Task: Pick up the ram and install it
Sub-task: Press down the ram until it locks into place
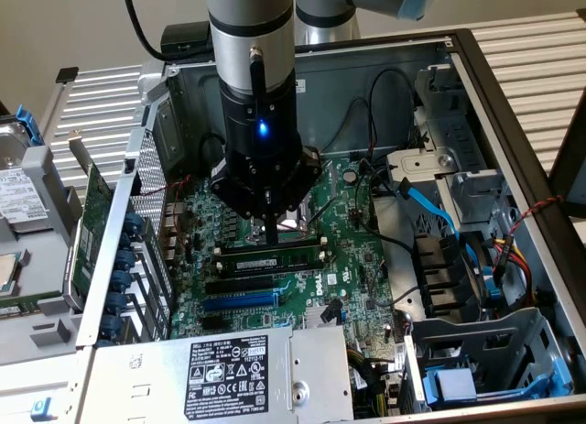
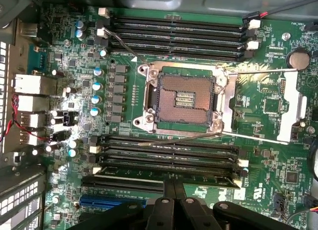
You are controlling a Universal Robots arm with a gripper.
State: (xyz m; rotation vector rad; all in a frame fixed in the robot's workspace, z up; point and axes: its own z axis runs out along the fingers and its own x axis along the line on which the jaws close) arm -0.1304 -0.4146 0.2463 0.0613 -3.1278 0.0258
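The ram (image 1: 275,256) is a long narrow green stick with black chips. It stands on edge in one of the black memory slots (image 1: 265,270) just in front of the CPU socket (image 2: 181,98). In the wrist view the ram (image 2: 129,180) appears edge-on as a dark band in the slot closest to my fingers. My gripper (image 1: 272,233) hangs straight over the middle of the stick with its fingers (image 2: 166,197) pressed together, holding nothing. Its tips are at or just above the ram's top edge; I cannot tell whether they touch.
The open computer case has metal walls (image 1: 513,158) all round. A power supply (image 1: 229,369) lies in front, and a blue cable (image 1: 430,204) and drive cages (image 1: 476,351) are at the exterior view's right. A wider green card (image 1: 92,222) leans outside the case's left wall.
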